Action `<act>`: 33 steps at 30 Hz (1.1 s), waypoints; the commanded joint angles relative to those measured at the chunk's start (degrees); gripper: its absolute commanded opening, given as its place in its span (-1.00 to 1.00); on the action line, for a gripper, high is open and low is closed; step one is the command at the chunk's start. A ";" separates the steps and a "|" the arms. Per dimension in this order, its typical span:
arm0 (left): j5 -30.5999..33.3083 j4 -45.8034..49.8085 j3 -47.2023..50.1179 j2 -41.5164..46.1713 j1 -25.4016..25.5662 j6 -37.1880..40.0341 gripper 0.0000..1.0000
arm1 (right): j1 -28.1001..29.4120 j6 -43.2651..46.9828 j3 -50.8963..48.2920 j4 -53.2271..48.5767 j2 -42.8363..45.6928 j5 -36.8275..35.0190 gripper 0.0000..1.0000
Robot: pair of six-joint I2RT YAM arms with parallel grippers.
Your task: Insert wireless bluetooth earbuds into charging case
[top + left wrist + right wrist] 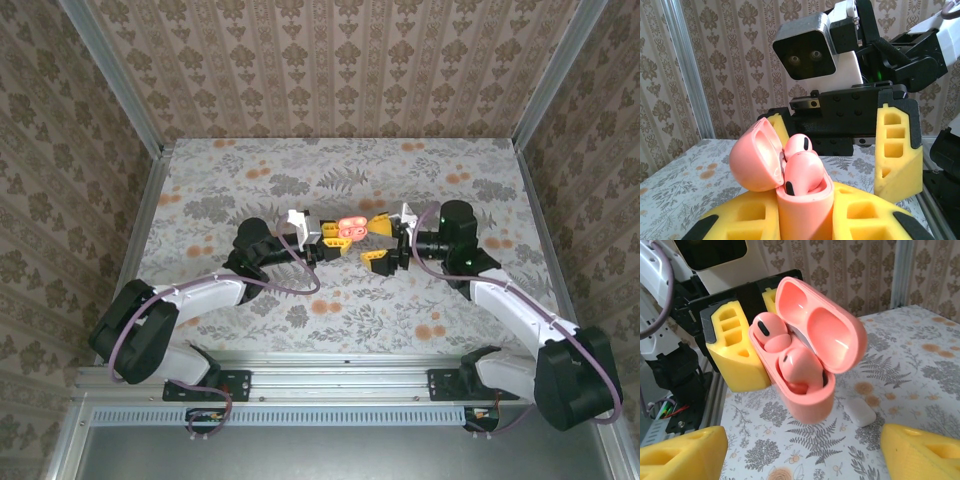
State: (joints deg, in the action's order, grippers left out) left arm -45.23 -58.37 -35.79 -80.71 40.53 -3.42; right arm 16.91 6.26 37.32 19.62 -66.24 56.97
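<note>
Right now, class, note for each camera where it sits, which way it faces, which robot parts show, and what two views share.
Top external: above and behind the bases, looking down on the table; both arms show, meeting at the charging case.
Left wrist: on the left arm, facing the other arm's wrist camera; its left gripper is shut on the case.
Right wrist: on the right arm, facing the left arm; its open right gripper frames the bottom.
Shared: both wrist views show the open case holding two coral earbuds.

No text, brand, number or sign can be read, not even on the coral-pink charging case (810, 395).
</note>
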 commanded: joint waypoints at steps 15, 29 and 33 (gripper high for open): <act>0.31 -0.69 -0.16 1.17 0.59 -0.01 -0.81 | 1.80 2.42 6.60 3.43 -5.04 5.94 0.55; 1.78 -0.53 0.57 1.45 0.58 0.82 -0.81 | 2.30 3.58 7.99 1.48 -3.11 7.16 0.46; 1.99 -0.34 0.72 1.67 0.60 1.07 -0.81 | 2.44 4.19 8.29 0.81 -2.78 7.30 0.45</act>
State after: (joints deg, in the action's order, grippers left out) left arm -43.66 -58.43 -35.64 -80.38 40.60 -3.33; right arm 18.74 8.84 43.66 20.73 -70.63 61.82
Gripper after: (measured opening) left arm 0.204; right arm 0.727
